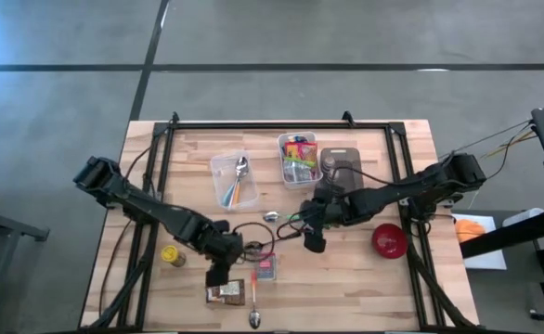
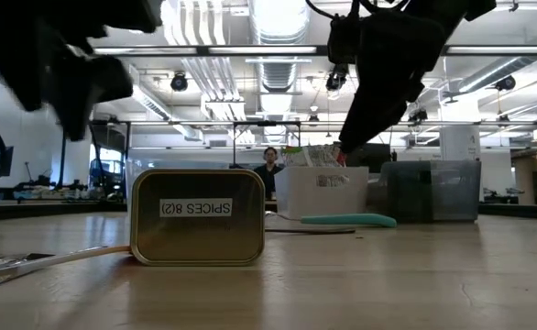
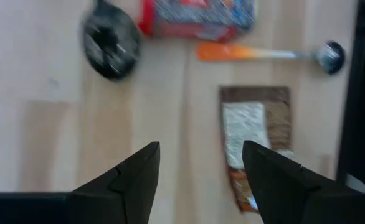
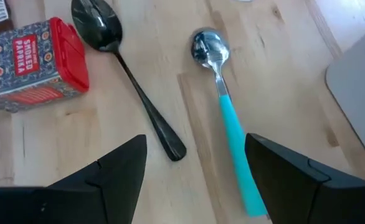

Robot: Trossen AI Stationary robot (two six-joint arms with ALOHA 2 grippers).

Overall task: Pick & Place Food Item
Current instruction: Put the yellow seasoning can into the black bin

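A brown food packet (image 1: 226, 293) lies flat near the table's front edge; in the left wrist view the packet (image 3: 255, 140) sits just ahead of my fingers. My left gripper (image 3: 201, 149) hovers open above it, touching nothing. A red-lidded paprika tin (image 1: 266, 269) lies beside it, its gold end (image 2: 197, 217) facing the low view. My right gripper (image 4: 195, 140) hangs open over a black spoon (image 4: 132, 74) and a teal-handled spoon (image 4: 229, 130), mid-table (image 1: 314, 244).
An orange-handled spoon (image 1: 253, 295) lies right of the packet. A yellow-lidded jar (image 1: 171, 254) stands at left and a red bowl (image 1: 388, 240) at right. Two clear bins (image 1: 234, 179) (image 1: 299, 159) and a grey box (image 1: 341, 165) stand toward the far edge.
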